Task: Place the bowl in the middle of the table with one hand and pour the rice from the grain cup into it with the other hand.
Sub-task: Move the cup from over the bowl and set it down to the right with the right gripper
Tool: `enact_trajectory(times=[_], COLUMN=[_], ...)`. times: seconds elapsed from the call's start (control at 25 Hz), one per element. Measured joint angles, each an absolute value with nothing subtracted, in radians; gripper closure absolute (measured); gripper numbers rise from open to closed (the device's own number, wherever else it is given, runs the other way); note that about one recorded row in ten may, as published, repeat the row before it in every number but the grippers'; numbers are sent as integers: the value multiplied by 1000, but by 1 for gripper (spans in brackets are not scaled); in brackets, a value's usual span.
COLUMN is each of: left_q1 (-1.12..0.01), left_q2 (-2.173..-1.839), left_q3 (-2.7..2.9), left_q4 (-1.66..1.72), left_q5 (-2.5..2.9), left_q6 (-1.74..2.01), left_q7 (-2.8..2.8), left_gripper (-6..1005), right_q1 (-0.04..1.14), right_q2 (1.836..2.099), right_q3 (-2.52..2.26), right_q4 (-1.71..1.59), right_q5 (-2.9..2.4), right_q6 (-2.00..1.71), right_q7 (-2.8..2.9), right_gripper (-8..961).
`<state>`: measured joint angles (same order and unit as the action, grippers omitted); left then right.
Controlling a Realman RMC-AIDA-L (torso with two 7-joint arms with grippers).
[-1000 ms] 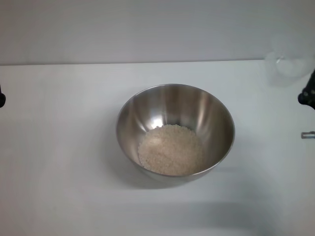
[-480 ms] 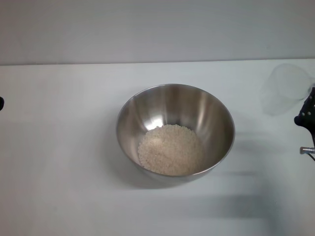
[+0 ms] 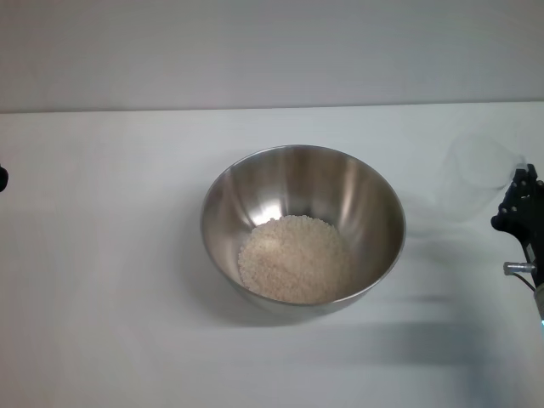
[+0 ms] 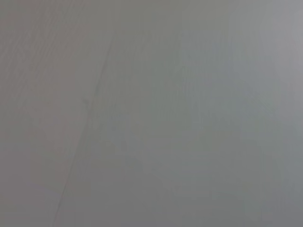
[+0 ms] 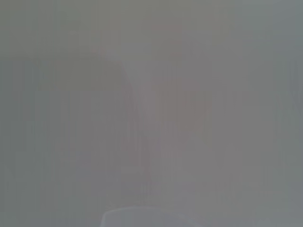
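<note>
**Rice in the bowl, cup at the right edge**

At the middle of the white bench (image 3: 110, 280) stands the bowl (image 3: 374, 204), upright, its brushed steel inside catching light on the left wall. Inside it the rice (image 3: 294, 259) lies as a pale mound over the bottom, set a little toward the near side, and does not reach the rim.

Well to the right of the bowl, near the edge of the head view, the grain cup (image 3: 473, 174) shows as a faint translucent shape; it looks empty, though whether it is tilted cannot be told. Just beside it, on its right, is the dark right tool (image 3: 518, 208), only partly in view, and its fingers are closed on the cup.

Only a small dark part of the left arm (image 3: 2, 177) shows at the far left edge, well apart from the bowl; the left tool is out of sight. The left wrist view shows only a plain grey blur, the right one also a faint curved edge of the cup at the bottom.
</note>
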<state>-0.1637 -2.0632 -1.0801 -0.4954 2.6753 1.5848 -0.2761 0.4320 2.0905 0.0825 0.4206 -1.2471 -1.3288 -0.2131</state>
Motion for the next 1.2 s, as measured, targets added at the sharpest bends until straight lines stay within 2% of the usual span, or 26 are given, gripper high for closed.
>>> enact_trajectory(times=[1.2], left_q1=[-163], left_q2=[-2065], left_q3=[-1078], left_q4=[-495], left_q5=[2675], left_q6=[1595], left_q7=[-276], left_gripper=[816], right_q1=[464], right_q2=[2092], right_q3=[92], right_q4=[371], right_q5=[-1251], right_q6=[-1143], right_q7=[-184], right_gripper=[942])
